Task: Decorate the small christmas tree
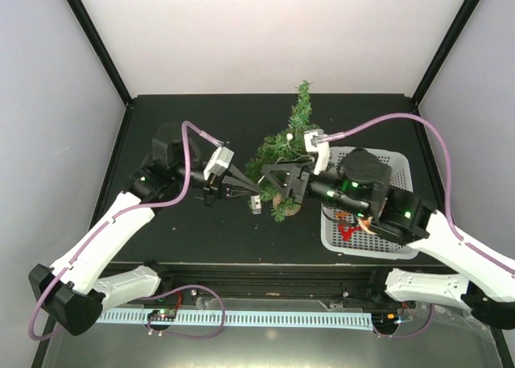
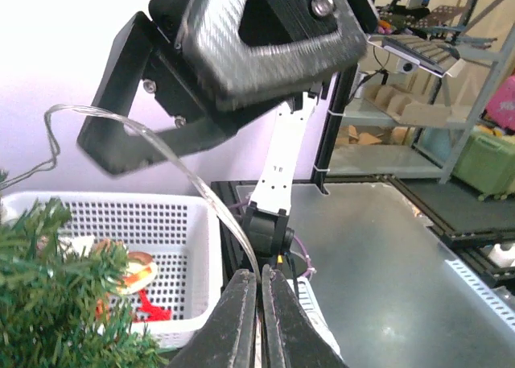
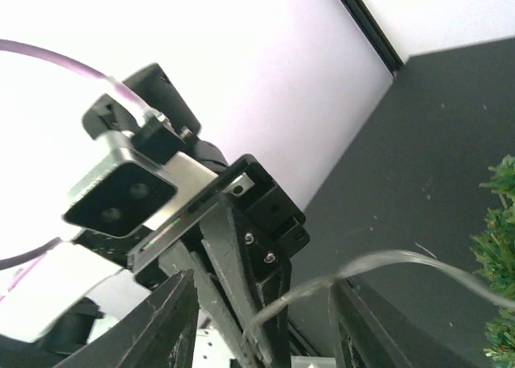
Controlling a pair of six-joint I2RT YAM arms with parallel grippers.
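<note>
The small christmas tree [image 1: 291,138] stands mid-table on its round wooden base [image 1: 284,201], leaning toward the back. Its branches show at the lower left of the left wrist view [image 2: 48,303] and the right edge of the right wrist view [image 3: 500,263]. My left gripper [image 1: 244,190] [image 2: 259,276] is shut on a thin clear wire [image 2: 173,155], just left of the tree. A small white box [image 1: 256,204] sits under its tips. My right gripper [image 1: 276,177] [image 3: 261,286] is open, facing the left gripper with the wire [image 3: 386,263] running between its fingers.
A white basket [image 1: 399,173] [image 2: 181,223] stands right of the tree, partly under my right arm, with a red ornament [image 1: 346,229] [image 2: 153,303] and a round one [image 2: 133,270] inside. Black frame posts stand at the table's back corners.
</note>
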